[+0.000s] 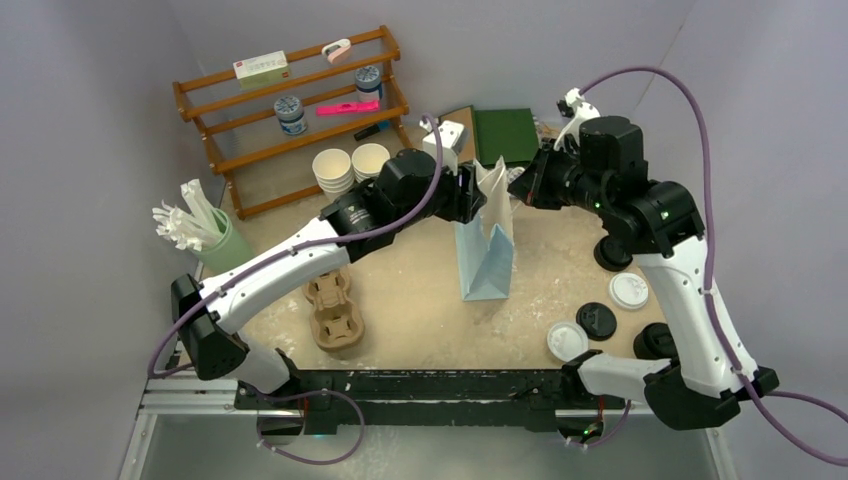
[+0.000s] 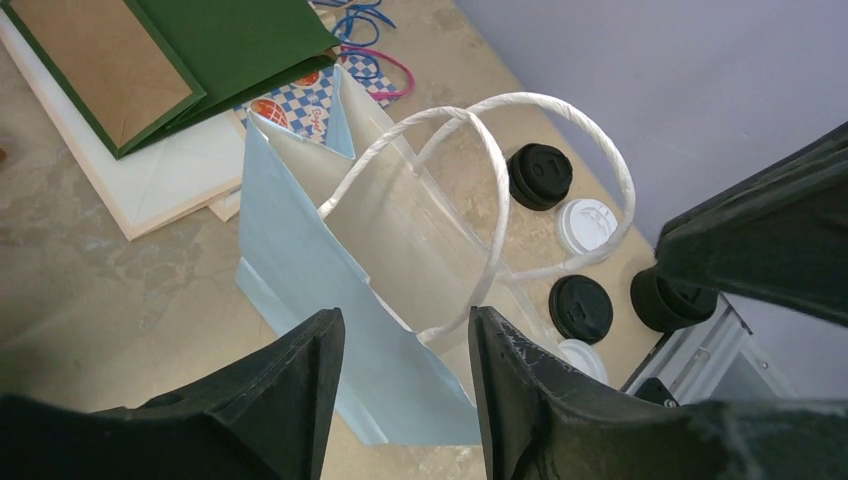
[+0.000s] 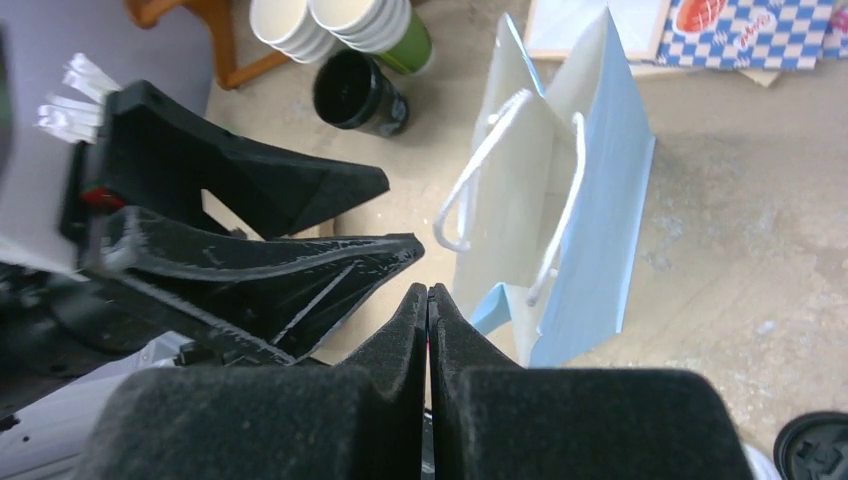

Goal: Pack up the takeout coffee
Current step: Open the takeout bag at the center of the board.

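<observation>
step: I'm at bag prep; both arms sit at the mouth of the upright pale-blue paper bag with white twisted handles (image 1: pixel 486 245). No cup packed yet, I judge.
left gripper (image 2: pixel 405 345): jaws spread, straddling the bag's near top edge, not clamped.
right gripper (image 3: pixel 428 300): fingers pressed together, nothing visibly between them, just beside the bag's rim.
cups: unlidded paper cups stand stacked left of the bag by the rack, loose black and white lids lie right of the bag.
orientation: cups upright, long axis vertical, open mouths up; bag mouth up.
next: I need the mouth held wide, then a cup lowered in upright.
</observation>
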